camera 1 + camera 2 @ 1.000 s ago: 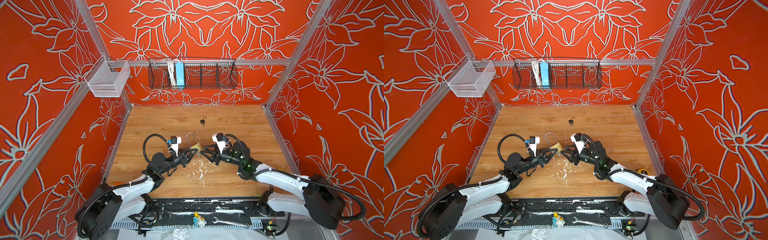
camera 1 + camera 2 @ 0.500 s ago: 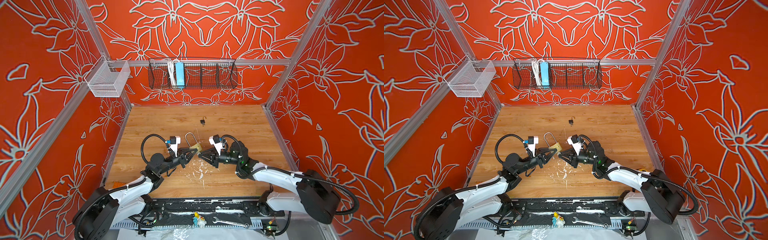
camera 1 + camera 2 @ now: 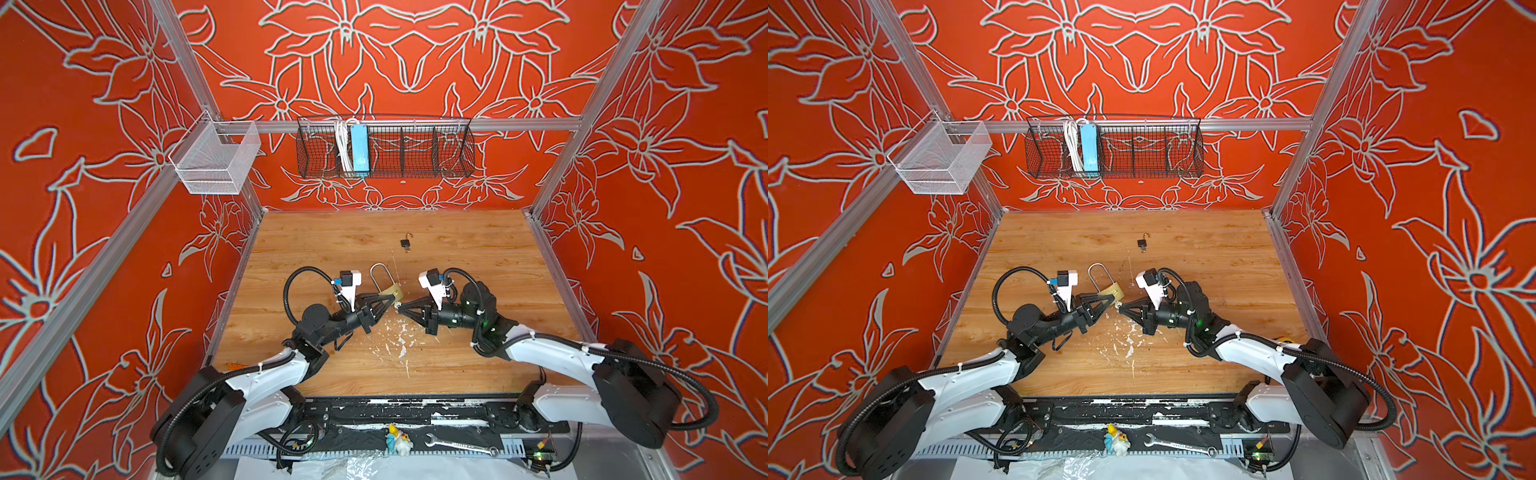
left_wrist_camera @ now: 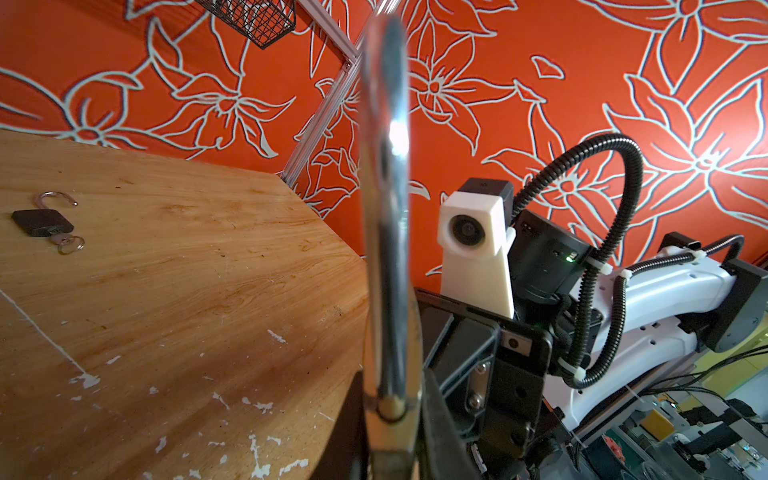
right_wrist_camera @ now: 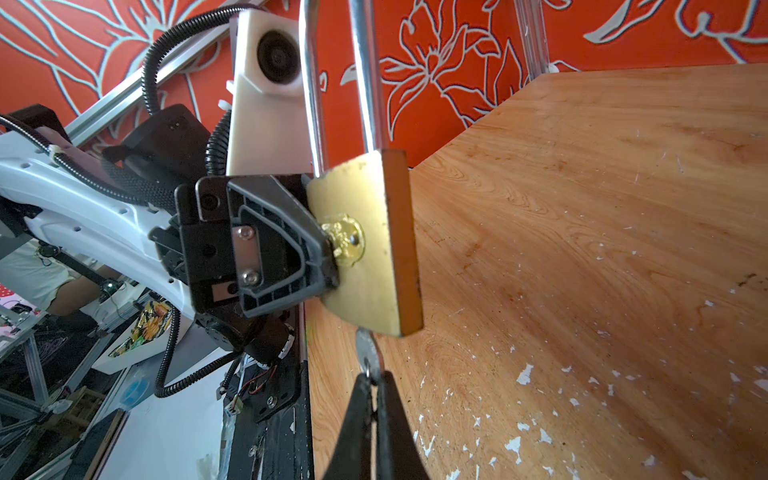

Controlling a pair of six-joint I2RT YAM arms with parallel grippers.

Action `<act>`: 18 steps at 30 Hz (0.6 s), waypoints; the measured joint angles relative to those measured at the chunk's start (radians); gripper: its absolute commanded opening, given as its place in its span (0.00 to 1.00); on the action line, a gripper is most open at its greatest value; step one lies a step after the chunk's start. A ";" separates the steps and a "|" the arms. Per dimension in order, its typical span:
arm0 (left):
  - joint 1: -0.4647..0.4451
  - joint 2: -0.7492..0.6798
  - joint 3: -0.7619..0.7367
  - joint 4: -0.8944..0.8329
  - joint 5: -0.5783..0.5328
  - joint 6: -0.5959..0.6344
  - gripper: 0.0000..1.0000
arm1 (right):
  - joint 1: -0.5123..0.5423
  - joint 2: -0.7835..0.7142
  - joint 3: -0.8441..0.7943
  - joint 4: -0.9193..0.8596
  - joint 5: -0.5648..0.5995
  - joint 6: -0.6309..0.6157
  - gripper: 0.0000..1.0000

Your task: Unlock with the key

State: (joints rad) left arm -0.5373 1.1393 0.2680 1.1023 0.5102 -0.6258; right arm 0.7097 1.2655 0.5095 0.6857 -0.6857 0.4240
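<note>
Nearest, at the front edge, a wrench (image 3: 461, 445) is laid on the black rail, outside the work area. Over the middle of the table (image 3: 478, 257) the brass padlock (image 5: 374, 270) is held off the wood by the left gripper (image 3: 386, 303). Its fingers are closed narrow on the two flat faces of the body, so that the long shackle (image 3: 379, 275) points up and away and the underside is left free. This underside is met from the opposite side by the right gripper (image 5: 372, 384). Its fingers are pressed fully together on the round head of the key (image 5: 367, 351), which seems to be already in the keyhole, though the blade is hidden. The lock is probably braced in this way so that a turn of the key can be resisted. Open room for a wrist turn is left on all sides. Farther back a small black padlock (image 3: 406, 243) is lying open, well apart, and a wire basket (image 3: 451, 149) is hung on the back wall.
</note>
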 measured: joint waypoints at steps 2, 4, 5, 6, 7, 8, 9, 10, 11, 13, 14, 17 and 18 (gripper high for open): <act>0.006 0.038 0.021 0.020 0.023 -0.003 0.00 | -0.005 -0.010 -0.002 -0.008 0.014 0.003 0.00; 0.011 0.069 0.044 0.037 0.045 -0.005 0.00 | -0.009 -0.028 -0.006 -0.012 0.031 0.004 0.00; 0.012 0.081 0.055 0.043 0.056 -0.008 0.00 | -0.010 -0.039 -0.010 -0.013 0.040 0.004 0.00; 0.013 0.092 0.065 0.048 0.068 -0.009 0.00 | -0.010 -0.050 -0.016 -0.013 0.051 0.005 0.00; 0.013 0.102 0.076 0.050 0.081 -0.010 0.00 | -0.010 -0.063 -0.023 -0.014 0.060 0.005 0.00; 0.013 0.111 0.087 0.048 0.094 -0.010 0.00 | -0.011 -0.078 -0.031 -0.016 0.070 0.007 0.00; 0.013 0.119 0.099 0.043 0.108 -0.010 0.00 | -0.011 -0.090 -0.037 -0.016 0.079 0.008 0.00; 0.013 0.126 0.111 0.039 0.122 -0.008 0.00 | -0.012 -0.107 -0.045 -0.021 0.088 0.009 0.00; 0.011 0.135 0.124 0.033 0.134 -0.005 0.00 | -0.015 -0.124 -0.053 -0.024 0.097 0.010 0.00; 0.003 0.147 0.145 0.027 0.148 -0.002 0.00 | -0.021 -0.154 -0.069 -0.025 0.112 0.016 0.00; -0.003 0.151 0.153 0.023 0.152 0.002 0.00 | -0.027 -0.171 -0.078 -0.024 0.116 0.024 0.00; -0.023 0.168 0.172 0.018 0.153 0.018 0.00 | -0.043 -0.206 -0.101 -0.022 0.121 0.051 0.00; -0.030 0.174 0.175 0.019 0.146 0.024 0.00 | -0.048 -0.212 -0.107 -0.022 0.121 0.057 0.00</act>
State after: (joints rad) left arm -0.5671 1.3132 0.4427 1.1210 0.6563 -0.6022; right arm 0.6621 1.0538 0.4026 0.6636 -0.5648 0.4812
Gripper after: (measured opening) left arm 0.169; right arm 0.053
